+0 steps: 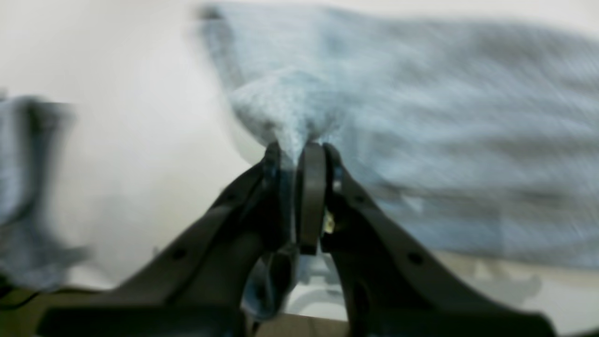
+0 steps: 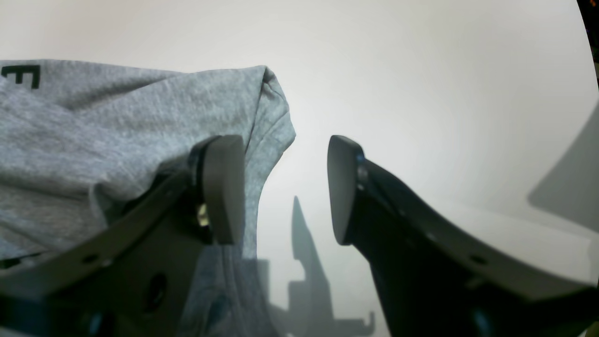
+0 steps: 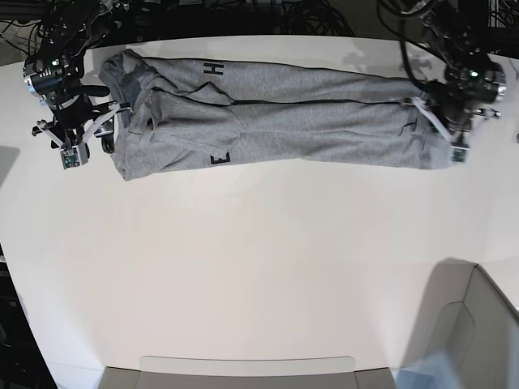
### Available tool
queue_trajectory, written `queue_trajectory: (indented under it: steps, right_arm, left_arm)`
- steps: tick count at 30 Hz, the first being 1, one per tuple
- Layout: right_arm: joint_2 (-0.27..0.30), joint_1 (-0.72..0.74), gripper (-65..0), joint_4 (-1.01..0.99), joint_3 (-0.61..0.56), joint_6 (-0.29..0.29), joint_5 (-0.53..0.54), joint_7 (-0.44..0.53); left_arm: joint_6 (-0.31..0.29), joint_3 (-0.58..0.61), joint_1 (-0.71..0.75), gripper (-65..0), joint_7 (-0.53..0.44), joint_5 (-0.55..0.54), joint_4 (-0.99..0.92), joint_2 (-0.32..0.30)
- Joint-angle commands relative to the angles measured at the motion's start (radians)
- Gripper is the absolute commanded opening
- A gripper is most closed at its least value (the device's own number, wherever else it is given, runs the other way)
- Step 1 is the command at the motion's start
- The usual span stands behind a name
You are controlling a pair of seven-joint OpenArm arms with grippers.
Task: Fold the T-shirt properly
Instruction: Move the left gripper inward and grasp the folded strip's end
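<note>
Left gripper (image 1: 299, 152) pinches T-shirt (image 3: 276, 113) edge; right gripper (image 2: 285, 187) spread beside sleeve edge.

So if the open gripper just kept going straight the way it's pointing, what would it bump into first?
Probably just the bare white table. The right gripper stands open, and the T-shirt lies beside one finger, not between the two. Depth is hard to judge, so it might brush the shirt's edge.
</note>
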Motion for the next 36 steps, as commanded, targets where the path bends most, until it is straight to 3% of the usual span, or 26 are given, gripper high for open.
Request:
queue_trajectory:
  steps: [1, 12, 17, 23, 34, 36]
  right_arm:
    - [0.009, 0.007, -36.2, 0.015, 0.001, 0.011, 0.014, 0.019]
    - [0.009, 0.004, -36.2, 0.015, 0.001, 0.011, 0.014, 0.019]
    - [-0.005, 0.004, -36.2, -0.007, 0.001, 0.011, 0.012, 0.019]
    - [-0.002, 0.004, -36.2, -0.062, 0.001, 0.011, 0.012, 0.019]
    - [0.003, 0.004, -36.2, -0.076, 0.001, 0.011, 0.012, 0.019]
    - [0.003, 0.004, -36.2, -0.076, 0.001, 0.011, 0.012, 0.019]
  left_arm:
    - [-0.001, 0.019, 0.003, -65.0, -0.014, -0.007, 0.019, 0.009]
    - [-0.001, 0.23, 0.01, -65.0, -0.014, -0.014, 0.03, 0.19]
    - [-0.001, 0.385, 0.012, -65.0, -0.014, -0.014, 0.03, 0.238]
    - [-0.001, 0.579, 0.016, -65.0, -0.014, -0.015, 0.03, 0.238]
    - [-0.001, 0.631, 0.016, -65.0, -0.016, -0.009, 0.001, 0.235]
    - [-0.001, 0.631, 0.016, -58.8, -0.016, -0.009, 0.002, 0.235]
